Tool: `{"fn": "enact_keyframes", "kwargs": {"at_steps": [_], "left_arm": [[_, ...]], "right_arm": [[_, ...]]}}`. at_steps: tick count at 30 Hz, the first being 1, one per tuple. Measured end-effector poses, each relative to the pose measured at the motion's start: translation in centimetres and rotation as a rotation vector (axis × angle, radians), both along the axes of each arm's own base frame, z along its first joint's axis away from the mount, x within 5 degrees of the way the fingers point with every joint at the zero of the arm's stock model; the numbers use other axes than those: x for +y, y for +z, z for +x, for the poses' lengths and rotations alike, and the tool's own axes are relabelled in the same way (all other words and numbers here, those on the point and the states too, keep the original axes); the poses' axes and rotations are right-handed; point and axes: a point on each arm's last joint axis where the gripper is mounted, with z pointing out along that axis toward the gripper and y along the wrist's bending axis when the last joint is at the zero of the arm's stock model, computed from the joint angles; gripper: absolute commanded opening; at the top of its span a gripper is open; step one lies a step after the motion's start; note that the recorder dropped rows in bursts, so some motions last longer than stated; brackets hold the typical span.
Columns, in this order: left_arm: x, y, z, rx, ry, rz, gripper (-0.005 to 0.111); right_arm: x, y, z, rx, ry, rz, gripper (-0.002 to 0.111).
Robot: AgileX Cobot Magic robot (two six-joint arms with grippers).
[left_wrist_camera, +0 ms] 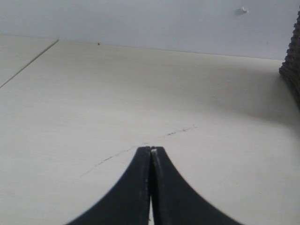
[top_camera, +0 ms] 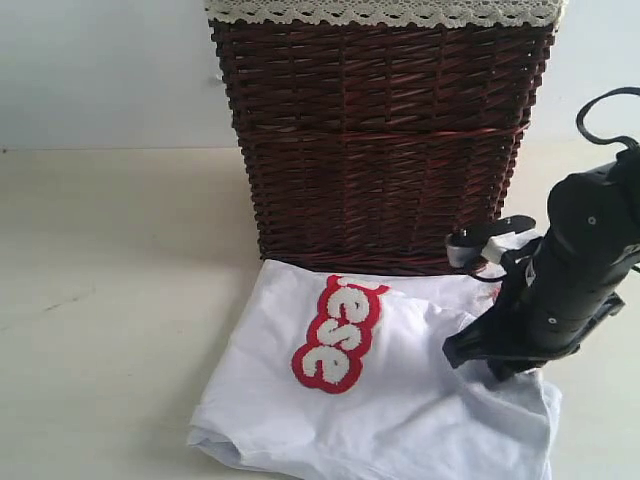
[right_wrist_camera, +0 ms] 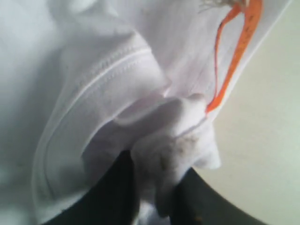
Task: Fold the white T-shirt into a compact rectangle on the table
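The white T-shirt (top_camera: 400, 405) lies bunched on the table (top_camera: 110, 300) in front of the basket, its red-outlined lettering (top_camera: 338, 335) facing up. My right gripper (top_camera: 503, 370) presses down at the shirt's right side. In the right wrist view it (right_wrist_camera: 157, 173) is closing on a wad of the T-shirt (right_wrist_camera: 108, 84), beside a hemmed edge and the orange tag (right_wrist_camera: 234, 61). My left gripper (left_wrist_camera: 151, 150) is shut and empty, hovering over bare table (left_wrist_camera: 140, 84). It does not appear in the exterior view.
A tall dark brown wicker basket (top_camera: 380, 140) with white lace trim (top_camera: 380, 10) stands right behind the shirt; its edge (left_wrist_camera: 293, 61) shows in the left wrist view. A pale wall rises behind the table.
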Motion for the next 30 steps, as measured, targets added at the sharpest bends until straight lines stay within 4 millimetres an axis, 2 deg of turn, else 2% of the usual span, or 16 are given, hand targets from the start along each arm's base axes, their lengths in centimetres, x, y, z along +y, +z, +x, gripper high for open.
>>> {"fn": "enact_keyframes", "kwargs": {"at_steps": [3,6,8,11,12,13,14,16,17,18,21,23,25,28,30], "left_arm": [[0.0,0.0,0.0,0.000,0.000,0.000,0.000],[0.0,0.0,0.0,0.000,0.000,0.000,0.000],[0.0,0.0,0.0,0.000,0.000,0.000,0.000],[0.0,0.0,0.0,0.000,0.000,0.000,0.000],[0.0,0.0,0.0,0.000,0.000,0.000,0.000],[0.0,0.0,0.0,0.000,0.000,0.000,0.000],[0.0,0.0,0.0,0.000,0.000,0.000,0.000],[0.0,0.0,0.0,0.000,0.000,0.000,0.000],[0.0,0.0,0.0,0.000,0.000,0.000,0.000],[0.0,0.0,0.0,0.000,0.000,0.000,0.000],[0.0,0.0,0.0,0.000,0.000,0.000,0.000],[0.0,0.0,0.0,0.000,0.000,0.000,0.000],[0.0,0.0,0.0,0.000,0.000,0.000,0.000],[0.0,0.0,0.0,0.000,0.000,0.000,0.000],[0.0,0.0,0.0,0.000,0.000,0.000,0.000]], "right_arm": [[0.0,2.1,0.4,-0.077,0.044,0.001,0.000],[-0.1,4.3,0.7,-0.183,0.110,-0.013,0.000],[-0.3,5.0,1.3,-0.265,0.166,-0.049,0.000],[-0.7,5.1,2.0,-0.330,0.199,-0.117,0.002],[-1.2,4.4,2.0,-0.292,0.168,-0.177,0.006],[-1.6,3.9,1.9,-0.257,0.147,-0.219,0.016],[-2.3,3.2,1.7,-0.197,0.103,-0.283,0.029],[-2.5,2.7,1.7,-0.171,0.071,-0.306,0.056],[-2.4,2.7,1.7,-0.170,0.061,-0.288,0.063],[-2.2,2.9,1.9,-0.173,0.061,-0.279,0.064],[-2.1,4.4,2.9,-0.175,0.031,-0.283,0.055],[-1.7,5.1,3.3,-0.182,0.009,-0.249,0.045],[-1.0,5.5,3.3,-0.186,0.002,-0.163,0.030],[0.8,5.3,2.9,-0.189,0.089,-0.004,0.002],[2.6,4.6,2.3,-0.171,0.168,0.083,0.000]]}}
